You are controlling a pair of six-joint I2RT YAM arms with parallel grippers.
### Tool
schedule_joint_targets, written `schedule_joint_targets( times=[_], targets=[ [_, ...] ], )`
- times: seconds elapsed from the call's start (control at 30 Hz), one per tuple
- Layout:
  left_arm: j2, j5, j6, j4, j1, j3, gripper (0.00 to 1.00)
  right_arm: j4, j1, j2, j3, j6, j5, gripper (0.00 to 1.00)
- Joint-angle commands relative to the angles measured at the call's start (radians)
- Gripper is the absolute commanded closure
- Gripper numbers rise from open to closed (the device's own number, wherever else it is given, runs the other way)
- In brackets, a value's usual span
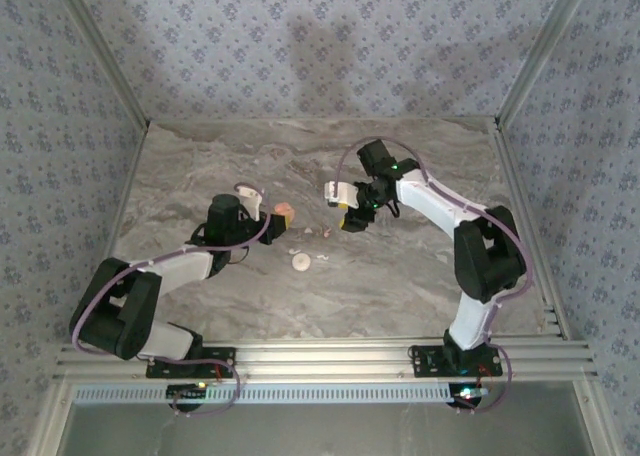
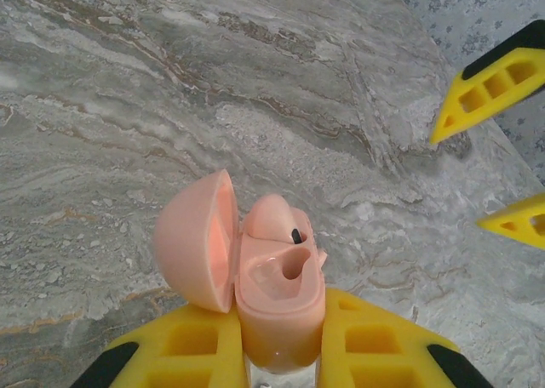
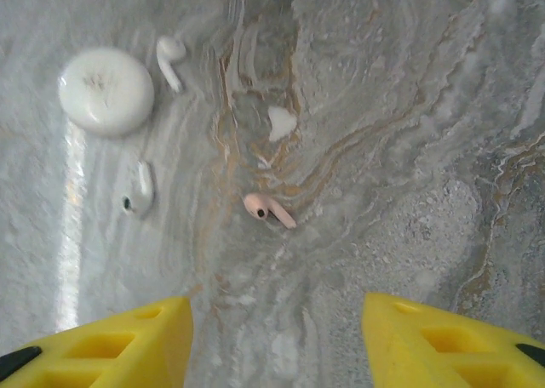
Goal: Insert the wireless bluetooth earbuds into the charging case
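My left gripper is shut on the pink charging case, held upright with its lid swung open to the left. One pink earbud sits in the case's far slot; the near slot is empty. A second pink earbud lies on the marble table. My right gripper hovers open just short of it, nothing between its yellow fingers. Two white earbuds lie farther off.
A round white disc rests on the table between the white earbuds. A small white bit lies beyond the pink earbud. The right gripper's yellow fingertips show to the right of the case. Patterned walls enclose the table.
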Motion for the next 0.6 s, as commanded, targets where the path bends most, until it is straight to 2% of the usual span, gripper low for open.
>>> schedule_joint_targets(
  times=[0.0,0.57],
  targets=[
    [0.028,0.032,-0.009,0.025,0.015,0.031,0.93,-0.114,0.018,0.057,0.055,-0.205,0.081,0.44],
    [0.018,0.042,-0.020,0.008,0.080,0.014,0.95,-0.068,0.108,0.212,0.120,-0.441,0.154,0.48]
  ],
)
